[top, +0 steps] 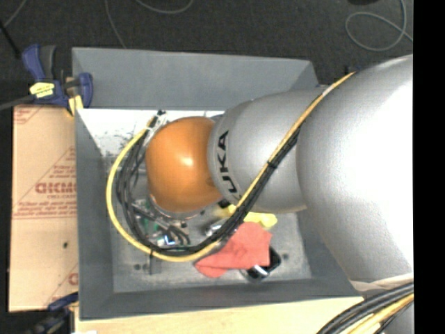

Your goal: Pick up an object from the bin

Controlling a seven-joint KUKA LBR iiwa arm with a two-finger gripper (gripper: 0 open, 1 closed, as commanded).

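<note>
— An arm (278, 152) bends low into the bin (94, 207), its pincer (163, 236) near the floor at 7 o'clock. Wide or narrow?
— Cannot tell; the wrist covers it. Nearest, toward 5 o'clock, lie a red cloth (236, 252), a yellow piece (263, 220) and a black thing (272, 261).
— Advice?
— Probably centre over the cloth, then close on a raised fold, clear of the neighbours.

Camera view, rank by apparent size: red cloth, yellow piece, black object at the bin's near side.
Largest: red cloth.
Then yellow piece and black object: both small and partly covered, so I won't rank them.
</note>
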